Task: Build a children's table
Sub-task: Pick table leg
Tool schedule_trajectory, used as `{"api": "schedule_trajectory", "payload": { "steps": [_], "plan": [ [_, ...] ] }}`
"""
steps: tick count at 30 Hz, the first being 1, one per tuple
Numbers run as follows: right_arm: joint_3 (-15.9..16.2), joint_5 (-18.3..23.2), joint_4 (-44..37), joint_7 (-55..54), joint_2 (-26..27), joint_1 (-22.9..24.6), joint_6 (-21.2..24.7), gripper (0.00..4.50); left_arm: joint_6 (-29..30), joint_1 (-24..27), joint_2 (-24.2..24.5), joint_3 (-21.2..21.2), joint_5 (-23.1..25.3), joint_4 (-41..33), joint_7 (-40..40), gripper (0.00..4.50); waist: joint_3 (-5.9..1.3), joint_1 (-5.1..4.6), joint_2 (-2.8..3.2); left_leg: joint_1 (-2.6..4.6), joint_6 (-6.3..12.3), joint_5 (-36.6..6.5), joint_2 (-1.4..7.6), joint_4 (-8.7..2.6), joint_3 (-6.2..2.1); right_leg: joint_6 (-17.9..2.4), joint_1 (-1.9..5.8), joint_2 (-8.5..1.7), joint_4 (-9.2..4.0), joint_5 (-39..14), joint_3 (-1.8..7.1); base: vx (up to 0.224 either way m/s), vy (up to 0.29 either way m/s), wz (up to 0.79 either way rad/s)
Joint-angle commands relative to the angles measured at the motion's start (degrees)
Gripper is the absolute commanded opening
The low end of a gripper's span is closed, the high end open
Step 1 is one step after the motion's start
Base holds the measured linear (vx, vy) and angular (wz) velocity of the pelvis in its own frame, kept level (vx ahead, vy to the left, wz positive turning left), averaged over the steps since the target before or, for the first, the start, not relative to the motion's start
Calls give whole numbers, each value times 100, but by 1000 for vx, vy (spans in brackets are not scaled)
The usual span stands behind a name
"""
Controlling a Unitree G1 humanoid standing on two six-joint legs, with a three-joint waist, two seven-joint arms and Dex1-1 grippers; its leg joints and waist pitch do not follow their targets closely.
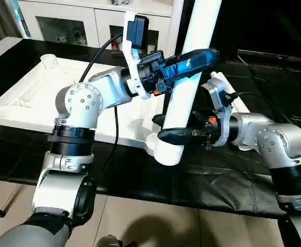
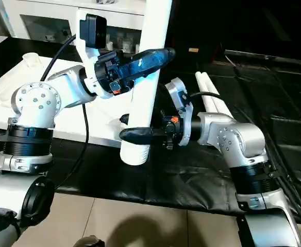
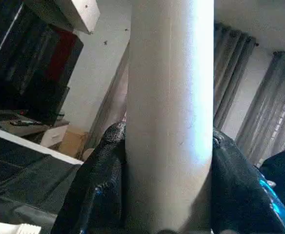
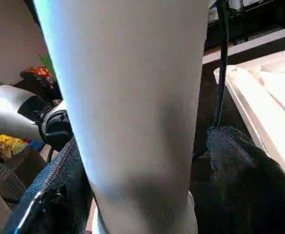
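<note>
While both grippers are clamping the same leg [image 1: 189,82], the left gripper [image 1: 191,63] is pinching it high up, near the centre top of the left eye view, its fingers [image 3: 101,180] pressing on either side of the white shaft. The right gripper [image 1: 177,135] is squeezing the leg lower down, just above its ribbed end, which is hanging just beside the near corner socket [image 1: 151,140] of the top [image 1: 32,98]; whether it is touching, I cannot tell. The leg is standing nearly upright, tilting slightly toward the upper right of the frame. The top is lying ribbed side up on the black table [image 1: 140,175], filling the left half. Two more legs [image 2: 212,95] are lying side by side to the right of centre in the right eye view. A cabinet [image 1: 88,23] is standing along the upper left.
</note>
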Motion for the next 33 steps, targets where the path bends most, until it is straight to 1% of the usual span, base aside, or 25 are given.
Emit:
{"api": "schedule_trajectory", "payload": {
  "steps": [1,4,6,9,15,16,20,24,29,30,31,32,33],
  "plan": [
    [11,14,77,40,1,-42,19,327,-30,-95,-49,-87,-52,-176,-55,183,-493,-6,-63,87,79,-653,64,-317,29,-1062,365,-368,-368,-1060,197,0,0,0],
    [15,16,86,33,13,-41,20,316,-29,-99,-53,-88,-65,-170,-64,183,-496,-6,-60,87,83,-655,66,-317,27,-1055,366,-371,-368,-1073,197,0,0,0],
    [15,21,88,30,15,-42,22,287,-29,-99,-55,-94,-62,-168,-73,182,-496,-5,-62,87,81,-646,66,-317,26,-1052,367,-369,-367,-1064,197,0,0,0],
    [11,31,88,31,21,-41,29,268,-31,-95,-64,-103,-56,-172,-80,182,-496,-7,-60,87,83,-648,65,-316,26,-1069,367,-367,-366,-1039,196,0,0,0],
    [-5,14,104,49,29,-40,35,211,-35,-106,-90,-94,-73,-162,-93,182,-496,-5,-64,85,89,-629,63,-312,28,-1058,364,-366,-365,-1045,198,0,0,0],
    [-7,16,106,51,29,-40,36,208,-38,-107,-92,-94,-72,-160,-92,182,-496,-5,-61,89,86,-640,66,-314,27,-1061,363,-367,-363,-1055,197,0,0,0],
    [3,15,133,50,37,-44,19,203,-49,-99,-101,-98,-83,-171,-85,182,-491,-6,-59,88,68,-678,67,-316,25,-1043,361,-371,-371,-1129,196,0,0,0],
    [5,6,146,47,41,-43,6,202,-46,-90,-107,-99,-99,-191,-84,182,-492,-3,-71,86,65,-678,62,-314,28,-1015,363,-371,-375,-1173,198,0,0,0],
    [-4,-166,220,-113,97,-49,-214,202,-48,-87,-101,-105,-100,-211,-104,182,-490,-8,-69,84,47,-697,62,-315,26,-983,356,-370,-380,-1245,197,0,0,0],
    [-4,-166,220,-113,97,-49,-214,236,-48,-87,-101,-105,-100,-211,-104,182,-489,-8,-68,88,48,-701,64,-316,26,-986,352,-371,-379,-1247,198,0,0,0],
    [-66,-145,313,-178,143,-91,-193,256,-54,-78,-92,-121,-91,-222,-124,182,-490,-9,-66,90,51,-705,63,-315,26,-992,354,-371,-380,-1248,196,0,0,0],
    [-89,-132,346,-199,154,-107,-175,269,-55,-72,-90,-127,-88,-226,-129,182,-491,-13,-51,89,47,-722,62,-315,25,-997,349,-370,-384,-1255,195,0,0,0],
    [-98,-127,358,-206,158,-113,-168,269,-55,-70,-89,-129,-87,-228,-131,182,-490,-14,-55,91,48,-724,61,-316,25,-1002,350,-370,-386,-1262,194,0,0,0]
  ]
}}
